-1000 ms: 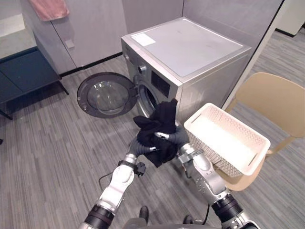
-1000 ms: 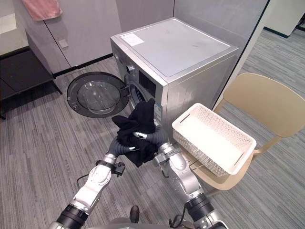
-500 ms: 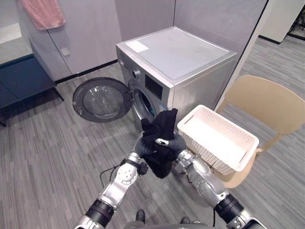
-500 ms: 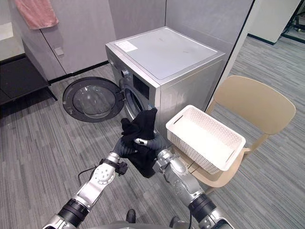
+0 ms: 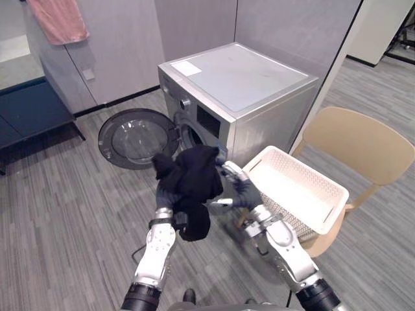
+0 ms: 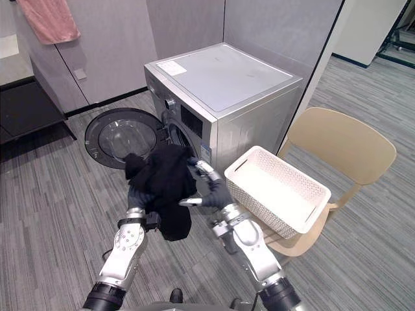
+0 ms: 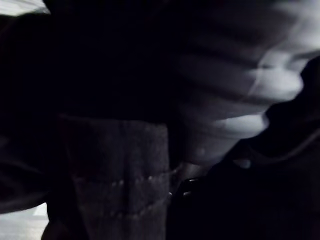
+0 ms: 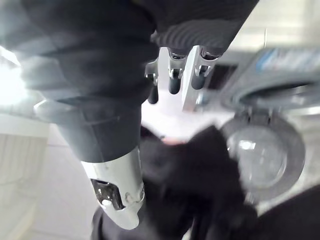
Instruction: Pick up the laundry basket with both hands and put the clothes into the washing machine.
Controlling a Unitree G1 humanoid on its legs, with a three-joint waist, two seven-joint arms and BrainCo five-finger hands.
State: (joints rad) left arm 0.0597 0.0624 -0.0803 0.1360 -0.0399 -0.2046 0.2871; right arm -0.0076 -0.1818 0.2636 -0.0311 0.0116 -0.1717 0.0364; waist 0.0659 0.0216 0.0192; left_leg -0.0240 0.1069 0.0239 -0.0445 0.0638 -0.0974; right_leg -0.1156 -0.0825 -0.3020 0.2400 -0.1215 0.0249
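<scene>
Covering the left hand (image 6: pixel 138 197), a crumpled black cloth garment (image 5: pixel 191 175) is held in its grip. The right hand (image 5: pixel 237 189), fingers straight, is beside it, before the open silver washing machine (image 5: pixel 246 84).

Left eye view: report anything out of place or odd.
The black garment is draped right over the left hand, covering most of it, while the right hand is open beside it. The white laundry basket sits empty on the beige chair, seemingly overhanging its seat. Nothing looks spilled or damaged.
</scene>
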